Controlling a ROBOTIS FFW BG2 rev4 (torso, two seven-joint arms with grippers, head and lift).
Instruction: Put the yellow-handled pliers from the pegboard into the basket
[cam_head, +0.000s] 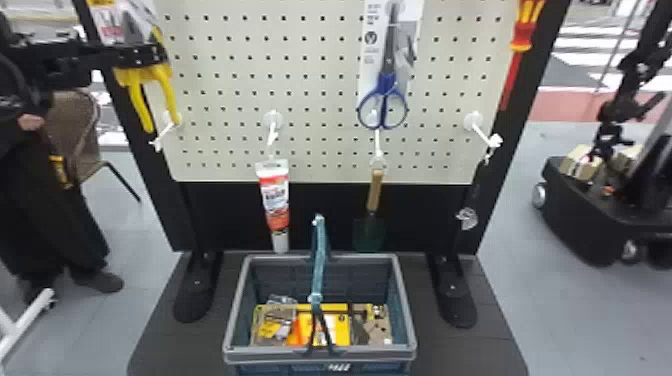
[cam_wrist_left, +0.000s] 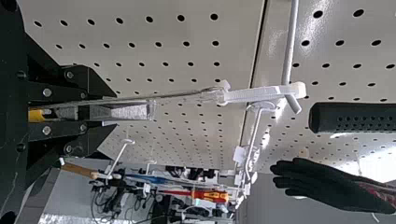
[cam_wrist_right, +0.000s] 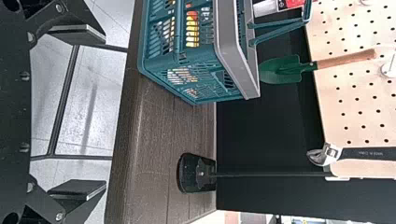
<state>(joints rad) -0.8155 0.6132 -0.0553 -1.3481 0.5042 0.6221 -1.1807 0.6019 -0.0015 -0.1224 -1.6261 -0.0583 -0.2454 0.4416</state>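
In the head view, my left gripper (cam_head: 148, 56) is at the pegboard's upper left, shut on the yellow-handled pliers (cam_head: 171, 95), whose handles hang below it. Seen from the left wrist, the left gripper (cam_wrist_left: 95, 112) pinches the packaged pliers (cam_wrist_left: 130, 111) between its fingers. The package's white hang tab (cam_wrist_left: 261, 94) meets the end of a white hook (cam_wrist_left: 290, 46). The basket (cam_head: 237, 305) stands low in front of the board, holding several packaged items. From the right wrist, my right gripper (cam_wrist_right: 80, 113) is open with nothing between its fingers.
On the pegboard (cam_head: 320, 65) hang blue scissors (cam_head: 384, 100), a white-red tube (cam_head: 274, 197), a green trowel (cam_head: 370, 230), a red screwdriver (cam_head: 520, 42) and an adjustable wrench (cam_wrist_right: 327, 154). White hooks jut forward. The basket's handle (cam_head: 320, 250) stands upright. Black stand feet (cam_head: 452, 300) flank the basket.
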